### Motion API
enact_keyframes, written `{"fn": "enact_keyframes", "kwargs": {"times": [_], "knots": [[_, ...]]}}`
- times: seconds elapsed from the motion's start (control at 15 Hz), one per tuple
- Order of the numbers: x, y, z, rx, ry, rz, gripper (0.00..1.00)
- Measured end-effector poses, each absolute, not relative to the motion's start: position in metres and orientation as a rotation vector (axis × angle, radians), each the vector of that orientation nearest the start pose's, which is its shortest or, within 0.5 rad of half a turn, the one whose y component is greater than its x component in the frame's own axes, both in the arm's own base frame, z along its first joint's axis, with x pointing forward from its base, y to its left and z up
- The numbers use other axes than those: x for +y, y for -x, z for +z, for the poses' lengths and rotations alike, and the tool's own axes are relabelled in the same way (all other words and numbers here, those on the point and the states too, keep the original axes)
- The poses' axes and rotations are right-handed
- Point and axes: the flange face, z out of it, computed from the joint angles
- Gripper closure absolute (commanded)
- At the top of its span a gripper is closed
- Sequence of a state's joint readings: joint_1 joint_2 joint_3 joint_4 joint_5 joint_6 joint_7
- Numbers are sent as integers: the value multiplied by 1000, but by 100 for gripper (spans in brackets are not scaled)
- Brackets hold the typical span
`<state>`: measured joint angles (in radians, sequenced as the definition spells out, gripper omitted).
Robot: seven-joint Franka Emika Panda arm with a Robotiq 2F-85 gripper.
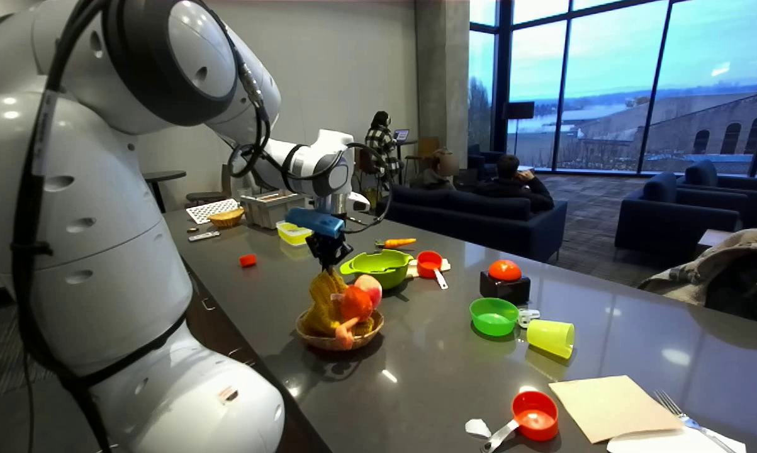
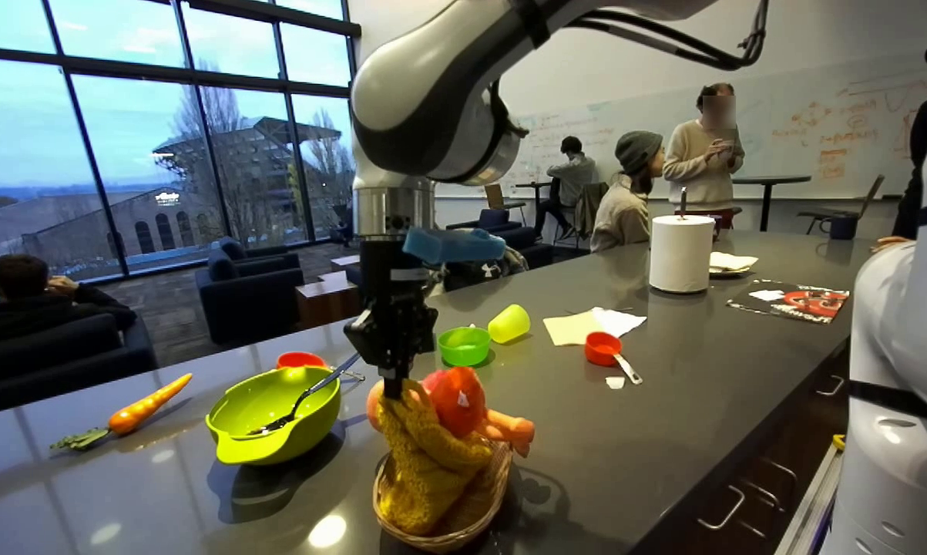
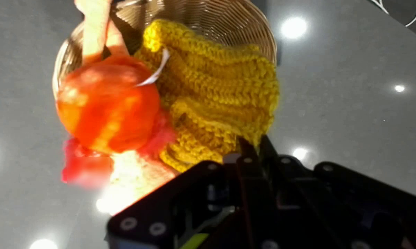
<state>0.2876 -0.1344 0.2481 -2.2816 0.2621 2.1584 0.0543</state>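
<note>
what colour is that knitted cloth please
Mustard yellow; the knitted cloth shows best in the wrist view.

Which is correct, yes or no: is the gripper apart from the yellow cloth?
No: in the wrist view, the gripper pinches the yellow cloth at its edge.

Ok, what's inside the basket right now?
The basket holds the cloth, part of it pinched in the hand, and a doll beside it, legs jutting past the rim. Some bare weave shows; whatever lies under cloth and doll is covered.

Exterior views share the basket [image 1: 321, 341] from opposite sides; wrist view looks down closely.
</note>
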Motion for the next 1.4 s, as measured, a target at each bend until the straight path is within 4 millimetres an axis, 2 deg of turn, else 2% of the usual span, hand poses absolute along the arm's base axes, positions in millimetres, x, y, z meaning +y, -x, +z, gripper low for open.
{"fn": "enact_keyframes", "kwargs": {"times": [0.53, 1.13, 1.4], "knots": [[278, -422, 455, -498, 2915, 69, 98], [279, -402, 487, -466, 2967, 49, 98], [275, -386, 506, -405, 3007, 8, 98]]}}
